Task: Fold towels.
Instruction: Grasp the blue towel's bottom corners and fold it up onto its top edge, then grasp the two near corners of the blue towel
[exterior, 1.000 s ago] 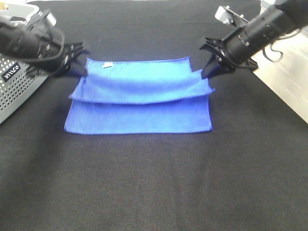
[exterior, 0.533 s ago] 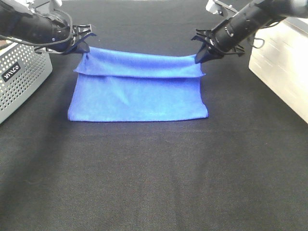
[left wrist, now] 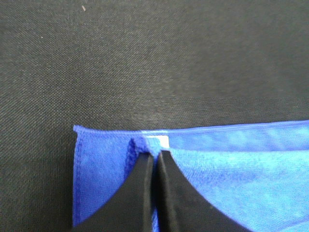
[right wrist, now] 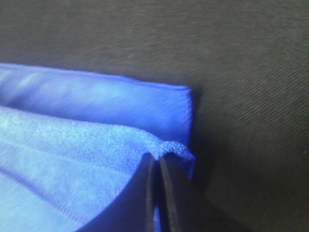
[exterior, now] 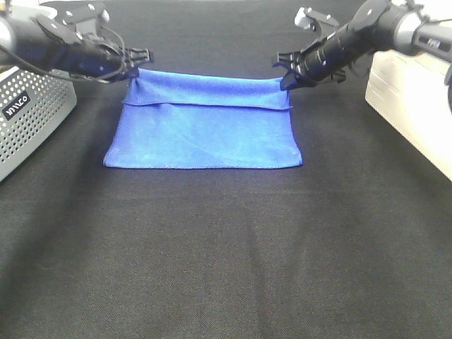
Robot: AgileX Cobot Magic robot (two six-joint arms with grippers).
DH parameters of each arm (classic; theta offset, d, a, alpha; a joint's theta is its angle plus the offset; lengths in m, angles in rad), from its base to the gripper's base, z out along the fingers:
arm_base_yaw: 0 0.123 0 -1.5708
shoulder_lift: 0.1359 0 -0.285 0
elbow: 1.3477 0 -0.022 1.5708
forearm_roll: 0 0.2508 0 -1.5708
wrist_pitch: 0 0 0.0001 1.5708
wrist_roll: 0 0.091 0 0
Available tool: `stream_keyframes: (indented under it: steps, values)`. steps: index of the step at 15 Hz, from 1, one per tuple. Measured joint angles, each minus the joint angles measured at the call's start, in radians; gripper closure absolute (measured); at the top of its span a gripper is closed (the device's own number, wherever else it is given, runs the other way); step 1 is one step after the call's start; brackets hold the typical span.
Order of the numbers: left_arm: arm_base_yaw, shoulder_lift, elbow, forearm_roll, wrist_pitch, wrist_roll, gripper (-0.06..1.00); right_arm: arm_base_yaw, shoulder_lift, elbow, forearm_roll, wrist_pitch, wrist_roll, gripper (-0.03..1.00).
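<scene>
The towel [exterior: 203, 131] lies flat in the upper middle of the high view on the black table [exterior: 226, 254], with its far strip doubled over (white tag [left wrist: 158, 141] by the left fingertips). The left gripper [exterior: 139, 69] pinches the upper-left corner and the right gripper [exterior: 285, 81] the upper-right, fingers pressed together on cloth. A basket [exterior: 28, 116] sits at the left edge.

I count one blue towel [exterior: 203, 134], two claws of mine, left claw [exterior: 140, 65] and right claw [exterior: 286, 80], one grey basket [exterior: 32, 116], one pale box [exterior: 406, 95]

A label [exterior: 15, 104] on the grey basket [exterior: 42, 123] reads roughly "MIXCO".
</scene>
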Motion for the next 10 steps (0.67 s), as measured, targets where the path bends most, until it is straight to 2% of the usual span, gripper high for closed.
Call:
stream_keyframes:
  steps: [1, 2, 4, 5, 6, 7, 8, 10]
  values:
    - [0.0, 0.019, -0.017, 0.003, 0.0, 0.0, 0.94, 0.0, 0.013, 0.0, 0.0, -0.019, 0.0, 0.96]
    - [-0.001, 0.03, -0.021, 0.007, -0.001, 0.0, 0.9, 0.0, 0.021, 0.0, -0.003, -0.031, 0.0, 0.84]
    - [-0.001, 0.03, -0.026, 0.026, -0.002, 0.0, 0.71, 0.001, 0.021, -0.001, -0.007, -0.043, 0.0, 0.48]
    - [-0.001, 0.03, -0.027, 0.033, -0.004, 0.0, 0.58, 0.002, 0.021, -0.003, -0.007, -0.043, 0.0, 0.35]
    - [-0.001, 0.03, -0.027, 0.037, -0.004, 0.0, 0.39, 0.002, 0.021, -0.005, -0.007, -0.037, 0.0, 0.29]
    - [-0.001, 0.028, -0.027, 0.041, 0.0, 0.0, 0.27, 0.003, 0.021, -0.016, -0.012, -0.014, 0.0, 0.25]
    - [-0.001, 0.023, -0.027, 0.049, 0.01, 0.0, 0.21, 0.003, 0.021, -0.035, -0.022, 0.025, 0.0, 0.24]
    - [0.0, -0.006, -0.027, 0.087, 0.089, -0.001, 0.2, 0.003, 0.021, -0.082, -0.042, 0.131, 0.006, 0.23]
